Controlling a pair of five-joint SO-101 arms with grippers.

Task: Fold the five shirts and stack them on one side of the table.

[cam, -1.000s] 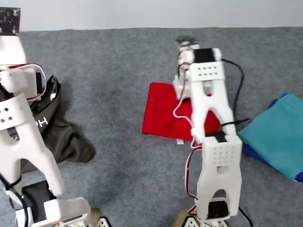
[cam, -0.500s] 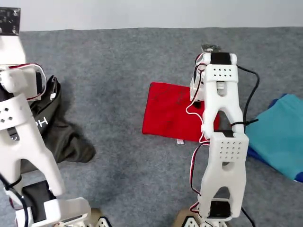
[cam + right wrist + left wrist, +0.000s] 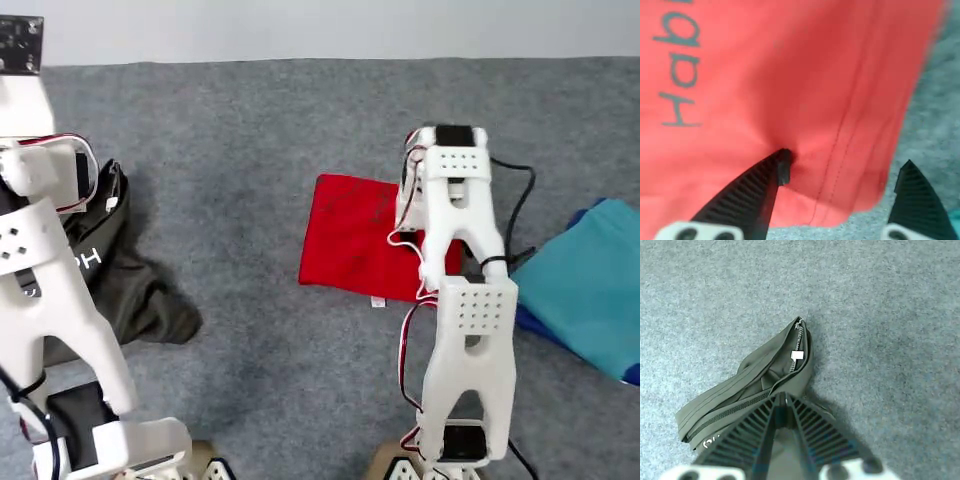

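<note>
Right claw [image 3: 845,167] spread wide at the edge of the red shirt [image 3: 350,235], mid-table; one finger presses cloth, one hangs over carpet [image 3: 250,120]; closing may pinch a single layer and undo the fold; left claw [image 3: 784,402] clenched over the dark shirt [image 3: 760,375], holding nothing.

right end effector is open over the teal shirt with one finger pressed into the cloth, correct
Wrong shirt: it is the red shirt, not a teal one. The right wrist view shows the right end effector open over red cloth, with one finger pressed into it. The teal shirt lies apart in the high view.
</note>
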